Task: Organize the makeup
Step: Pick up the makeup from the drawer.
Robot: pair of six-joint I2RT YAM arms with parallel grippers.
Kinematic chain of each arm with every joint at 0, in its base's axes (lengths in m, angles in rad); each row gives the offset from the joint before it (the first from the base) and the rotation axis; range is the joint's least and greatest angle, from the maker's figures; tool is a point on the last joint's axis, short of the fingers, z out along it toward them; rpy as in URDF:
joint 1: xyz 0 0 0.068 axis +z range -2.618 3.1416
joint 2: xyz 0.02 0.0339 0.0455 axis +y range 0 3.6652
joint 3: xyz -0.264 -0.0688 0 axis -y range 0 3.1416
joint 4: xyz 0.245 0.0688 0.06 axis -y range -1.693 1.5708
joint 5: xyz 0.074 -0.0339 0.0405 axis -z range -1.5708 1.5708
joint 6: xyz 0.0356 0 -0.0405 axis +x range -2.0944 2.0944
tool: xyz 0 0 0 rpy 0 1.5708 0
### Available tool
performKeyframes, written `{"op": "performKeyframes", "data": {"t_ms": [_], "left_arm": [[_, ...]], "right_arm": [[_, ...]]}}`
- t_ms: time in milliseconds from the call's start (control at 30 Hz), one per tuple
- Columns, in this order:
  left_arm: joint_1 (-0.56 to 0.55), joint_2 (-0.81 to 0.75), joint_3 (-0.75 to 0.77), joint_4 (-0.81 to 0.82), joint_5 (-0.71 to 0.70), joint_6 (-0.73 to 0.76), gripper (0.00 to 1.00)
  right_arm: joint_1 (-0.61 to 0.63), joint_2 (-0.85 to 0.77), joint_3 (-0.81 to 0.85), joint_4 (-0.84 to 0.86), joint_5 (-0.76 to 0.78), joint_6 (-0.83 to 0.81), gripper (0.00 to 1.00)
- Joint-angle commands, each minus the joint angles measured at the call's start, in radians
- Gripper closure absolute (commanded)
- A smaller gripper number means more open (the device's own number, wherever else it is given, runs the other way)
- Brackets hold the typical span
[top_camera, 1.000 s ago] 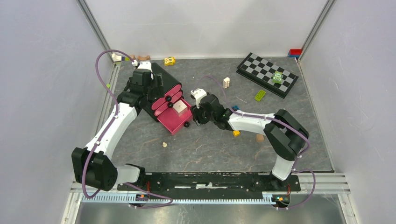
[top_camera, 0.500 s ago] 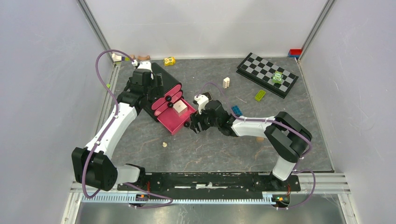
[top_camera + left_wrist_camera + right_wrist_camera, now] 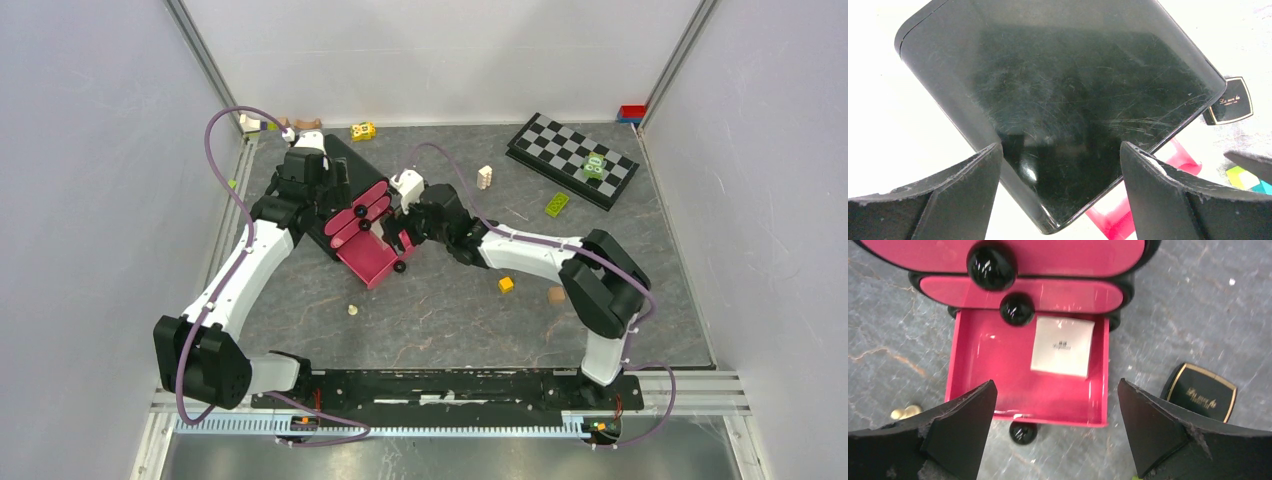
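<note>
Moved: the right gripper (image 3: 1056,386) has gone from the 3 o'clock side of the open drawer (image 3: 973,365) to right above it, and its jaws have spread wider on the way.
Right jaws: spread wide, holding nothing; the pink floor of the drawer shows between the two fingers.
Left arm: the left gripper (image 3: 1060,147) hangs over the shiny black top of the drawer box (image 3: 1063,85), in the same spot as before.
Left jaws: spread wide, holding nothing; I cannot tell if the fingers touch the top.
Box: the drawer box is black, with pink drawer fronts and round black knobs (image 3: 990,265); in the top view it sits at 10 o'clock on the table (image 3: 440,330).
Drawer: the open drawer is the bottom one, pulled out toward 5 o'clock in the top view; the ones above it are shut.
Cube: a white cube (image 3: 1062,346) lies in the open drawer, in the back corner at 1 o'clock in the right wrist view, just under a knob.
Makeup: a black compact (image 3: 1200,391) with a gold line round its lid lies on the table, outside the drawer, just beside its 4 o'clock side in the right wrist view; nothing holds it.
Pawn: a cream chess pawn lies on the table at 8 o'clock of the drawer in the right wrist view.
Board: a chessboard (image 3: 572,158) lies at 2 o'clock on the table, well apart from the drawers, with a green toy (image 3: 596,166) on it.
Block: a yellow block (image 3: 506,285) lies on the table near the right arm, at 4 o'clock of the drawer.
</note>
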Motion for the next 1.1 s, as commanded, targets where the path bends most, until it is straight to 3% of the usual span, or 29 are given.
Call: {"op": "performKeyframes", "data": {"t_ms": [0, 333, 667, 1067], "left_arm": [[-0.004, 0.050, -0.038, -0.146, 0.024, 0.005, 0.08], [-0.005, 0.051, -0.038, -0.146, 0.021, 0.006, 0.08], [-0.005, 0.052, -0.038, -0.146, 0.019, 0.007, 0.08], [-0.005, 0.053, -0.038, -0.146, 0.019, 0.007, 0.08]], "right_arm": [[0.001, 0.091, 0.093, -0.023, 0.031, -0.123, 0.02], [0.001, 0.234, 0.193, 0.017, 0.021, -0.134, 0.02], [0.000, 0.279, 0.245, 0.026, 0.000, -0.110, 0.02], [-0.001, 0.347, 0.301, -0.004, -0.015, -0.074, 0.13]]}}
